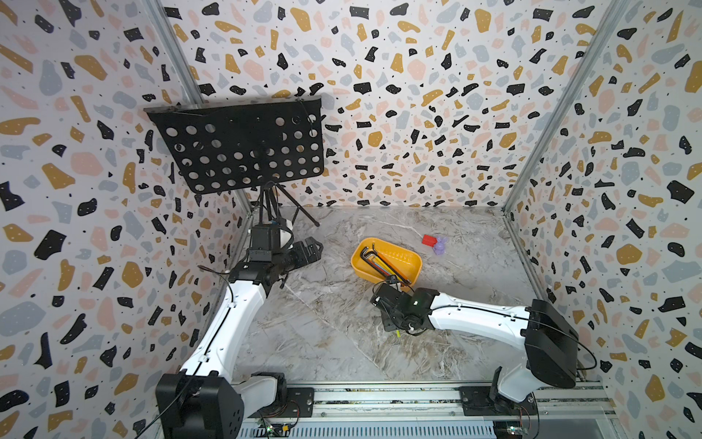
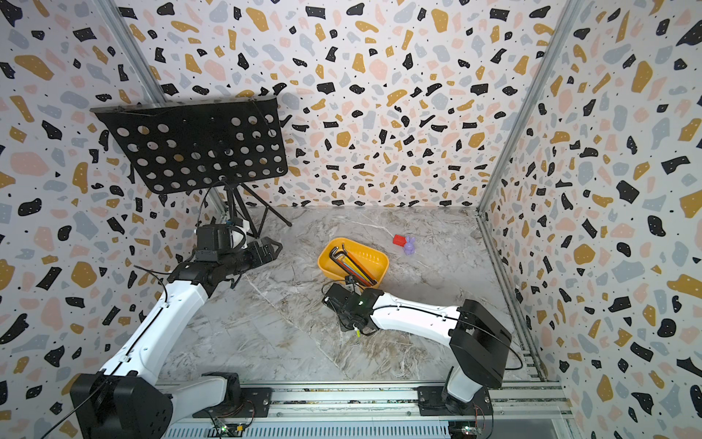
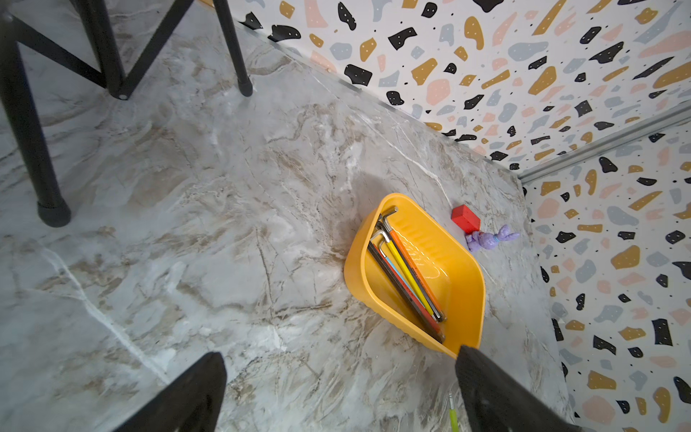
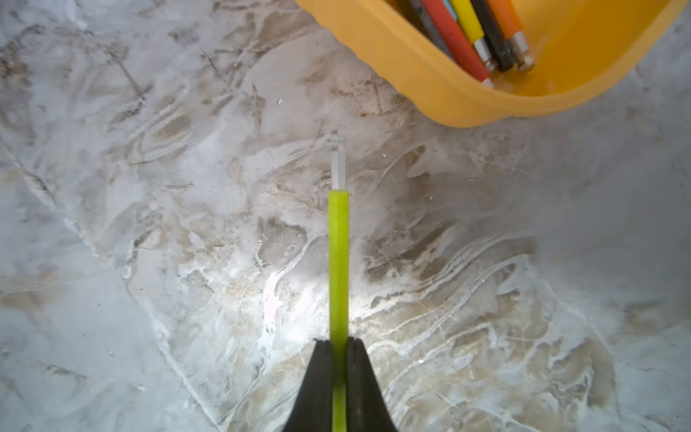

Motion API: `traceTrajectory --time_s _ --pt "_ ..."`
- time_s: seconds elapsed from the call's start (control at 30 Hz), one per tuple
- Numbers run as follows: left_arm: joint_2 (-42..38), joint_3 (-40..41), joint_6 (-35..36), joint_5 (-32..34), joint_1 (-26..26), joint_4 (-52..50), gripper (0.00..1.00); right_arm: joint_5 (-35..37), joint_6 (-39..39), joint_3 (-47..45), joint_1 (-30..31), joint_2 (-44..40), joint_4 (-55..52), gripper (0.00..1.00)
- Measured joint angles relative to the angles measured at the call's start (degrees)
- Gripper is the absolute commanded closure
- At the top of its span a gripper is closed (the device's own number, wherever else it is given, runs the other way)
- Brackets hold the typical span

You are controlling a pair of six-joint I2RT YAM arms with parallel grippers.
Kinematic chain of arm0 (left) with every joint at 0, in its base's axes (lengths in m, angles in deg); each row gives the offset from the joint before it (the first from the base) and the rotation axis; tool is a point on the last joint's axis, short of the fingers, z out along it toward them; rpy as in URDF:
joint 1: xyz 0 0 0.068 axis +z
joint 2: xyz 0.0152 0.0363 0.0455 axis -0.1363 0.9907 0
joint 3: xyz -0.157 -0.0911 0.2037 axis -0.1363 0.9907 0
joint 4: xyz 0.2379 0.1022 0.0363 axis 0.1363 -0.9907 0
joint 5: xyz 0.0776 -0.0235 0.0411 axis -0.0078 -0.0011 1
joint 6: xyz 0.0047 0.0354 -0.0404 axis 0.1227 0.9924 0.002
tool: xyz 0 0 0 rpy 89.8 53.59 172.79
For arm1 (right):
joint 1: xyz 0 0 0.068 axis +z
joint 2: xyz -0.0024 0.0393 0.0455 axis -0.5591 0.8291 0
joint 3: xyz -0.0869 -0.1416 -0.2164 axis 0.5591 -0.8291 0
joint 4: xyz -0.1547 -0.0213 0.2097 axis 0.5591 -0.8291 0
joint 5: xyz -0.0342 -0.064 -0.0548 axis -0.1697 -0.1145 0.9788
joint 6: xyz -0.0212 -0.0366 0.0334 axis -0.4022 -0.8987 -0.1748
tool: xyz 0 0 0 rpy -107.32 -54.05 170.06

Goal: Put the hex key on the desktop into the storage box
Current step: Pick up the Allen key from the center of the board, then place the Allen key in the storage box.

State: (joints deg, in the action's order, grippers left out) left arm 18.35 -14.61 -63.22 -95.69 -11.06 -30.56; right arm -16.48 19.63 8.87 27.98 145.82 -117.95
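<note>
Right wrist: hex key (image 4: pixel 338 262) clamped btwn jaws.

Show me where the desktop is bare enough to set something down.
Widest bare desktop: between the left arm, the storage box and the front rail. A strip follows the back wall, stand legs to red block. Crowded: the box's near corner, where the right gripper pinches the green hex key.

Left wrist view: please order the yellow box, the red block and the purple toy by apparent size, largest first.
1. The yellow box, clearly largest.
2. The purple toy and the red block: nearly alike, toy longer, block squarer; no sure order.
</note>
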Motion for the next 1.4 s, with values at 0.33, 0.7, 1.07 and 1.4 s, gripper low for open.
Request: traceTrajectory --time_s 0.33,0.7,1.07,1.4 --pt "3.21 0.0 -1.51 -6.14 -0.74 2.43 0.0 -1.2 -4.79 0.22 -5.42 -6.08 -0.96 1.0" --pt "3.72 0.0 -1.55 -7.48 -4.46 3.23 0.0 -6.97 -12.5 6.84 -13.38 -6.01 -2.49 1.0" --pt "2.78 0.13 -1.27 -6.14 -4.79 3.37 0.0 -10.64 -21.75 16.37 -20.22 0.76 -3.91 1.0" --pt "2.78 0.85 -1.27 -4.92 -4.94 3.5 0.0 -13.75 -28.65 24.46 -25.09 11.54 -4.39 1.0"
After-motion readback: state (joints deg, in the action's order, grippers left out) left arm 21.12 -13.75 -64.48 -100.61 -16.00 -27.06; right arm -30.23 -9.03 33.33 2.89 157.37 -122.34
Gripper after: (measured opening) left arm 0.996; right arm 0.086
